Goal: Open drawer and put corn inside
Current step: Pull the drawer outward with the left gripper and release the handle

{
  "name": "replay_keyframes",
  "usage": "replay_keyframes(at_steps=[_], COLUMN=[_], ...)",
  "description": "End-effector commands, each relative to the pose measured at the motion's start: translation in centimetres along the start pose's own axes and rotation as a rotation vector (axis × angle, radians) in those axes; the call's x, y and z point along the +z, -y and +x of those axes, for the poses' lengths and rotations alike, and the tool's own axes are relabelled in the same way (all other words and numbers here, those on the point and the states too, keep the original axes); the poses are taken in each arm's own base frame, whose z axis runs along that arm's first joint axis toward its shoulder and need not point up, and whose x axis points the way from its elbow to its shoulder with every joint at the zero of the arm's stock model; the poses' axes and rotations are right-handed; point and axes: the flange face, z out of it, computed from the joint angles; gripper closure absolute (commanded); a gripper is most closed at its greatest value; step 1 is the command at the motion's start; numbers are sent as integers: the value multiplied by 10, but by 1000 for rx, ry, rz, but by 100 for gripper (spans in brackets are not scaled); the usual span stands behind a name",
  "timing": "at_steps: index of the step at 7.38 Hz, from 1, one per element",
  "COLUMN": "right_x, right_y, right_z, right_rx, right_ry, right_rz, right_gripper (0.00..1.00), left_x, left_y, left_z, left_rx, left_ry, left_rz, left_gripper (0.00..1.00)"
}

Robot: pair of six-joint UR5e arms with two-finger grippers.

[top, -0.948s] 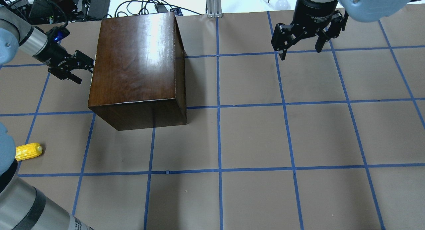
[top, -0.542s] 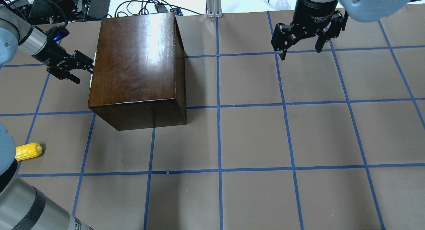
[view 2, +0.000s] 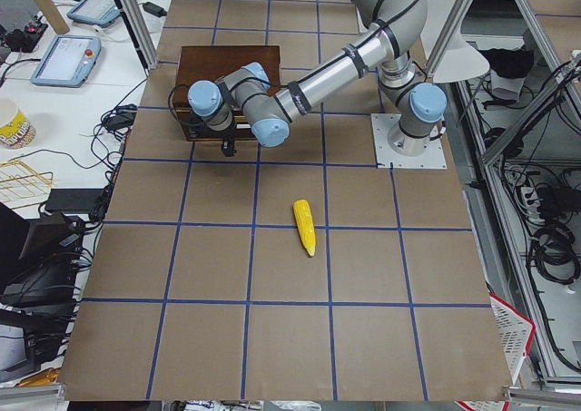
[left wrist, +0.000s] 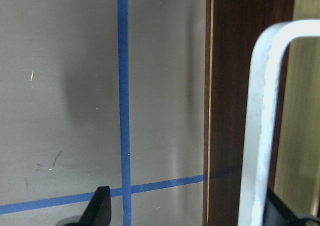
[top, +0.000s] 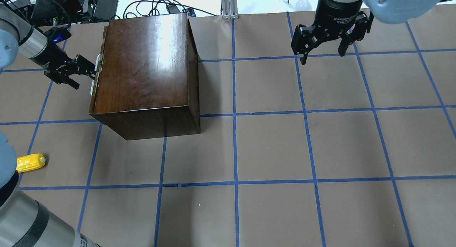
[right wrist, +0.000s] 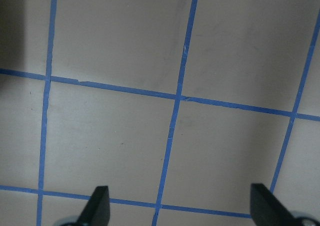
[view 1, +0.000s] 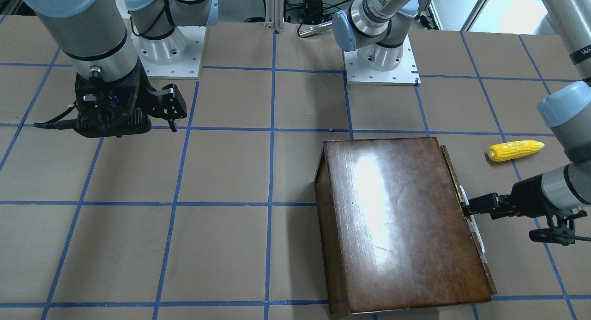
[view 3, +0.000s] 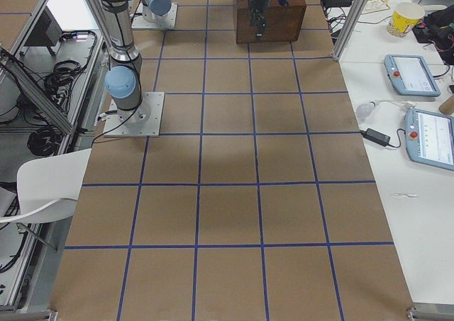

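R gripper (right wrist: 182,208) hangs over the brown tabletop (right wrist: 115,136). Its black fingertips (right wrist: 100,206) sit wide apart at the bottom edge, w/ only tabletop btwn them. Blue tape lines (right wrist: 175,111) form a skewed grid. Dark shadow (right wrist: 10,16) in the top-left corner.

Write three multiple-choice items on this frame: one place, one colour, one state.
1. Where is the corn?
A. Gripped by an arm
B. On the table, apart from the cabinet
C. On top of the cabinet

2. What colour is the grid tape?
A. Red
B. Green
C. Blue

3. What state is the right end effector in?
A. Open, empty
B. Shut on the corn
C. Shut, empty

Answers:
1. B: the front-facing view shows the cob lying on the table, clear of the cabinet's side.
2. C: the lines are blue in every view.
3. A: the right wrist view shows its fingers wide apart with only table between them.
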Motion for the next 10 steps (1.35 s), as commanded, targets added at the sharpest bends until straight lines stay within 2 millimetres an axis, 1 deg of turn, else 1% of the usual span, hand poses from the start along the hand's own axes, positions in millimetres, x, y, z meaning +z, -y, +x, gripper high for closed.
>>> replay_keyframes(at_steps=[1,2,3,4,6,7,8,10], right_x=[0,0,0,0,0,0,0,0], right_y=[0,0,0,0,0,0,0,0], right_z=[0,0,0,0,0,0,0,0], right_rx=[-1,-1,0,0,-1,-1,-1,0], right_ry=[0,0,0,0,0,0,0,0], right_rz=[0,0,-2,-2,0,-2,-2,0], right_gripper=[0,0,0,0,0,0,0,0], left_x=[-3,-4,-6,-9,-9,-11,-13,-17], left_y=[0,-1,-4,-6,-7,-13,-16,-15], left_z=[-1,-4,-21,-28,-31,-48,-59,-62], left_rx=[-2,-6,-32,-42,-43,-69,-77,-67], left_ry=[3,4,-4,-4,-4,-12,-14,-9], left_rz=[4,7,11,16,15,20,24,31], left_gripper=[0,0,0,0,0,0,0,0])
